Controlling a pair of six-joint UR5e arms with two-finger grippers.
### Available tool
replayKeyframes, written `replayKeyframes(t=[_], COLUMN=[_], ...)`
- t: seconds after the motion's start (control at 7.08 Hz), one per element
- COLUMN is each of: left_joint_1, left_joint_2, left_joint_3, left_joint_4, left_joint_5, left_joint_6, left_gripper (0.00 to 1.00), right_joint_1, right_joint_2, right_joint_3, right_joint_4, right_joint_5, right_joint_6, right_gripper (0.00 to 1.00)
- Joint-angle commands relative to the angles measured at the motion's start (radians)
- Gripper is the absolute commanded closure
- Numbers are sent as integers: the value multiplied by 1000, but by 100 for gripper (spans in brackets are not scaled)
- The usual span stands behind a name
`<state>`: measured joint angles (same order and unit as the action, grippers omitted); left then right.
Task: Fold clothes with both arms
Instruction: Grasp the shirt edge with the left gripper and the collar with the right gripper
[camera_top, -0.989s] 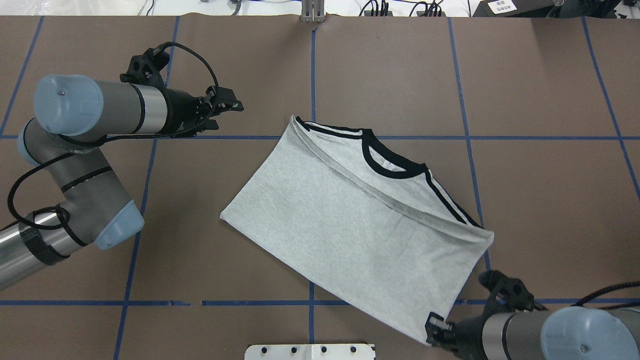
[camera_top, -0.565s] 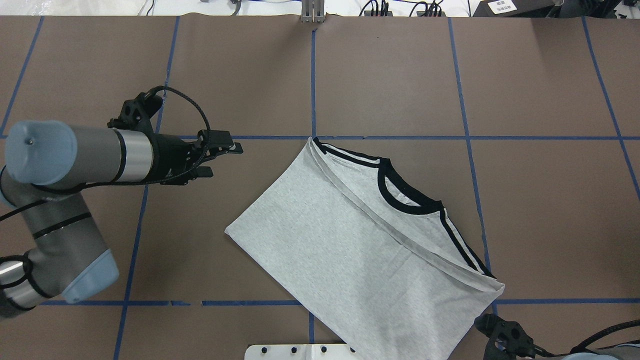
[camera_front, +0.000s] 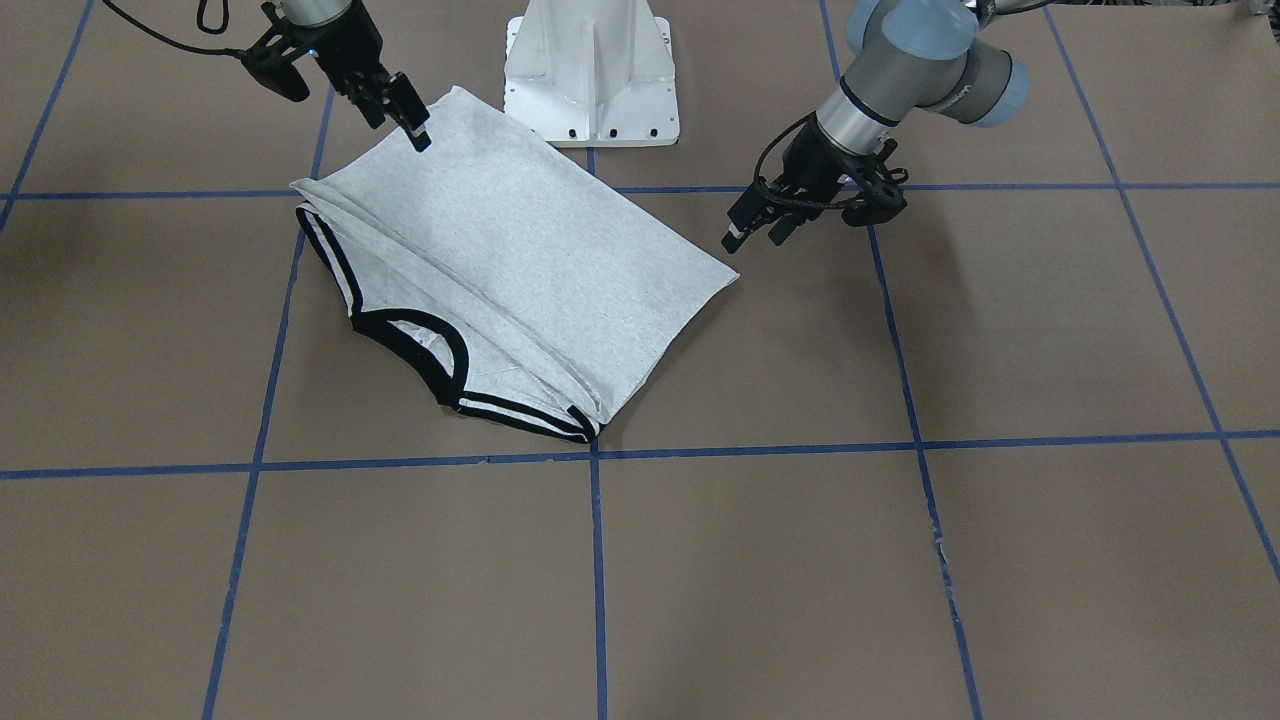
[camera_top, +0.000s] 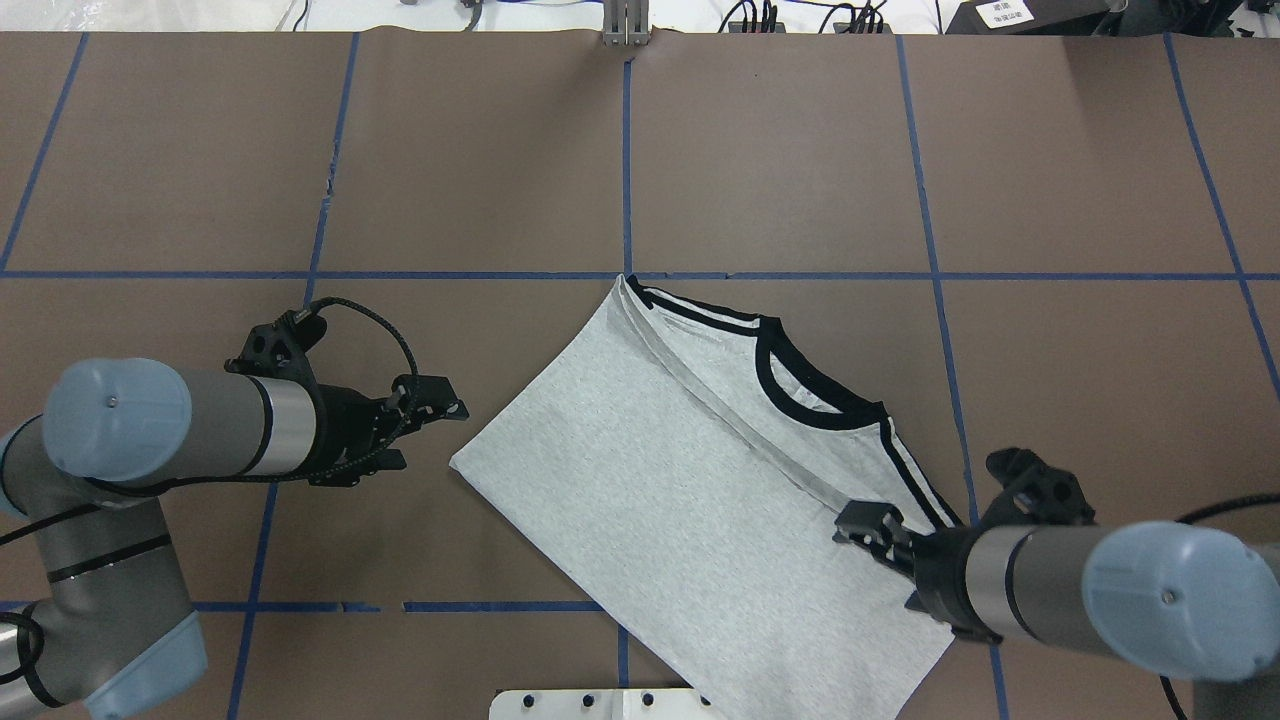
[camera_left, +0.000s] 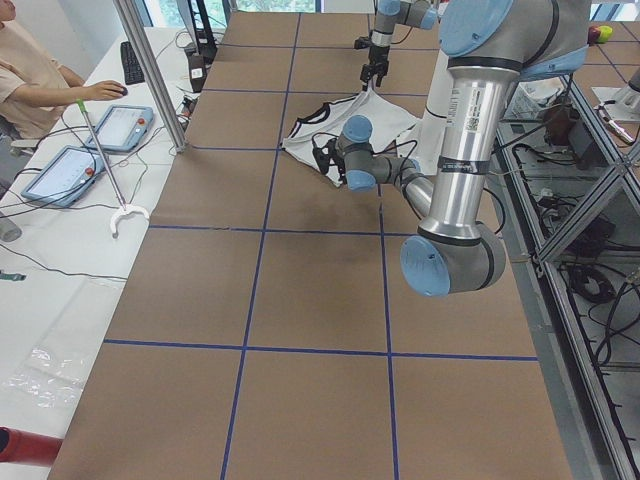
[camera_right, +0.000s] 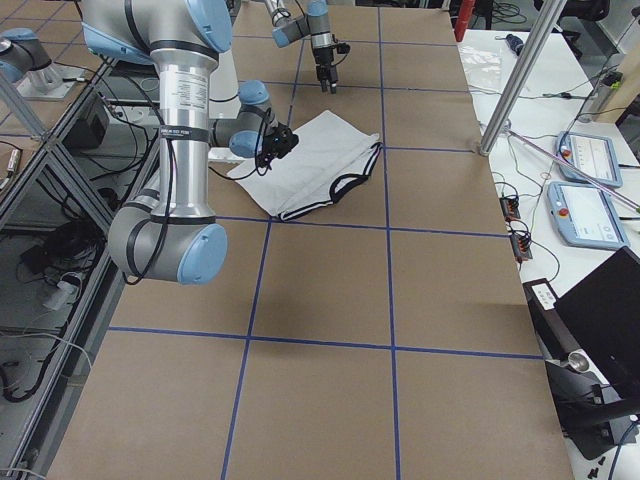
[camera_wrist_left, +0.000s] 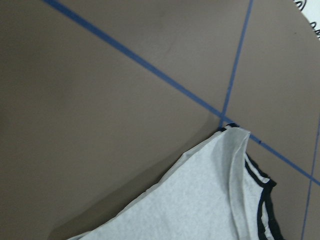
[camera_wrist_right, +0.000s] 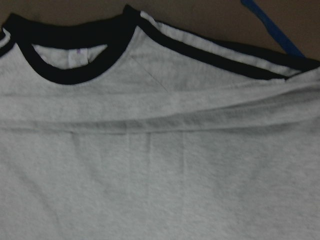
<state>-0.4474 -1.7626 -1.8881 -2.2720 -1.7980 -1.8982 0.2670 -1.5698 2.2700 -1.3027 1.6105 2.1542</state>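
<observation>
left claw empty at the corner, right claw hovering over the shirt

on the left, the left gripper (camera_front: 754, 238) hangs low over the brown table (camera_top: 780, 150), its two fingers spread wide with nothing between them. it sits just beside the t-shirt (camera_top: 690, 500), aimed at the leftmost corner but clear of the cloth.

in the middle, the shirt lies folded flat, plain grey back panel on top, no print in sight. it sits askew to the blue tape lines (camera_top: 627, 180): the long axis runs from that left corner down toward the near right. the black collar (camera_wrist_right: 70, 35) and striped cuffs peek out along the far-right long edge, so the neck faces far and right. the near end reaches the white base plate (camera_top: 620, 703).

on the right, the right gripper (camera_top: 850, 522) is over the shirt's right end, just near of the striped cuff, fingers parted and pinching no fabric; whether the tips touch the cloth is hard to tell.
</observation>
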Motion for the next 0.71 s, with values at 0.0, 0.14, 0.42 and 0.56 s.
replayKeyframes(t=[0.0,0.14,0.42,0.56], left_joint_1=[96,99,98,96], left_joint_2=[-117,-138,-124,-124], left_joint_3=[91,101,103,101], left_joint_4=[135,146,146,146], left_joint_5=[122,135,138,141], left_joint_6=[-64,-65,-65,-65], left_gripper=[5,11,23,32], right_joint_1=[156,161,163,164], right_joint_2=[207,223,224,229], right_joint_3=[-105,-125,-126,-127], right_joint_4=[-143,-167,-167,-168], right_joint_5=[-1,-7,-14,-21], right_joint_6=[-106,-109,-109,-109], right_gripper=[0,0,0,0])
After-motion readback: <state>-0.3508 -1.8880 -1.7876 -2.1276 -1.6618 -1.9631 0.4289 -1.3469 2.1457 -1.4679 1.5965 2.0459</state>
